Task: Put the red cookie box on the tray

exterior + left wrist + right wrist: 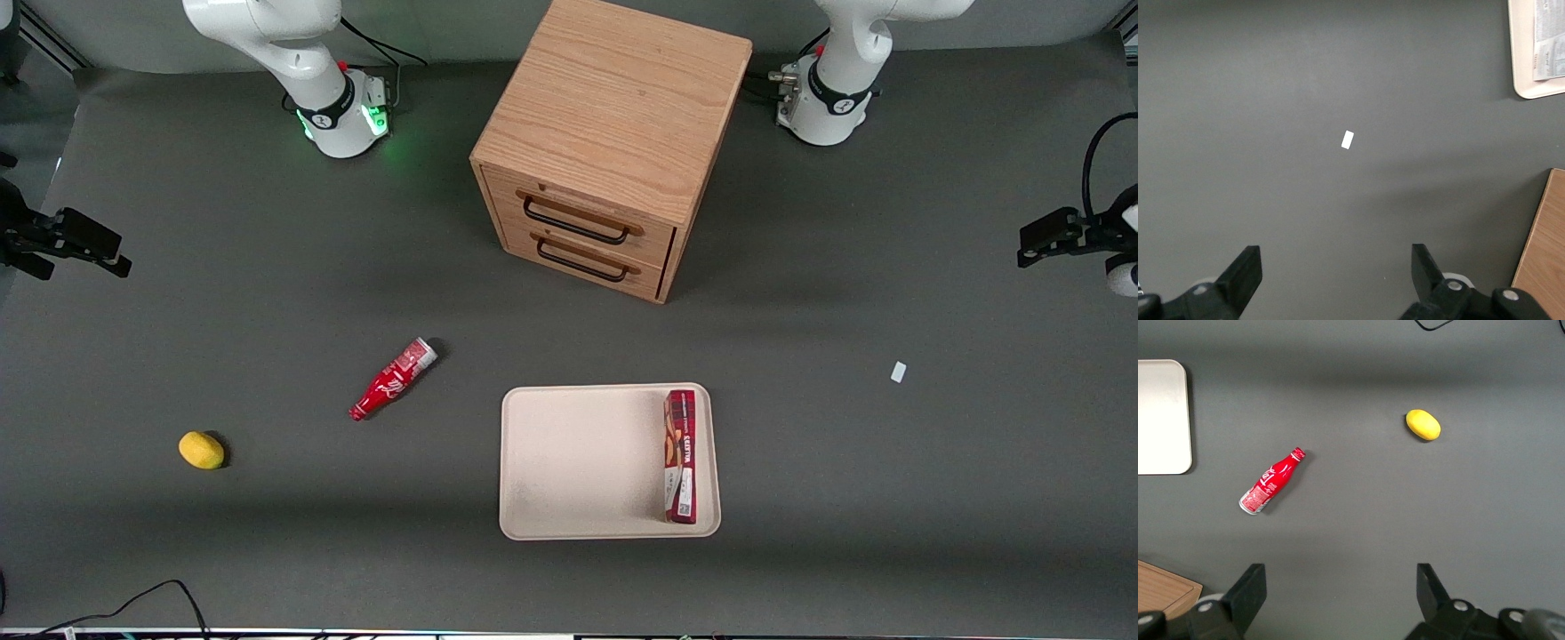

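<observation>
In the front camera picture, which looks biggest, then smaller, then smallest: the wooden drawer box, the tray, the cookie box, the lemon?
1. wooden drawer cabinet
2. tray
3. red cookie box, lying in the tray
4. yellow lemon

The gripper, open, is moving at the working arm's end of the table.

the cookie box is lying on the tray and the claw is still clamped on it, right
Not quite. The cookie box does lie on the tray, along its edge toward the working arm's end of the table. But the claw is not on it: in the front view it hangs off at the working arm's end of the table, and the left wrist view shows its fingers open with only bare table between them.
</observation>
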Robot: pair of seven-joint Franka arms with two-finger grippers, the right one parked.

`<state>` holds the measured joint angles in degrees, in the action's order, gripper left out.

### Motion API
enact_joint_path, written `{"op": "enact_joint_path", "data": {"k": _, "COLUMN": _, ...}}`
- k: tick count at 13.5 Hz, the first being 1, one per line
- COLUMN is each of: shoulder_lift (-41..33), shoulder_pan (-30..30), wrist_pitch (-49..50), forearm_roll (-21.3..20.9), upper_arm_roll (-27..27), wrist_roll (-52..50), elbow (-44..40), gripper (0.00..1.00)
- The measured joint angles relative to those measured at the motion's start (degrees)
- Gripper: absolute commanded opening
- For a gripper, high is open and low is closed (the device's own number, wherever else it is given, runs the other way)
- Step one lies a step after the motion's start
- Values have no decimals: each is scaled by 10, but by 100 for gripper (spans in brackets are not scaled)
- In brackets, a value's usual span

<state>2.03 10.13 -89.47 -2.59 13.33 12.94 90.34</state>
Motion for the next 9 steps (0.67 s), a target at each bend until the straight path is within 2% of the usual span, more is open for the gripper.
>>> {"op": "enact_joint_path", "data": {"k": 9, "shoulder_lift": 1, "shoulder_pan": 5, "wrist_pitch": 2, "forearm_roll": -1, "upper_arm_roll": -2, "wrist_roll": 0, "elbow": -4, "gripper": 100}}
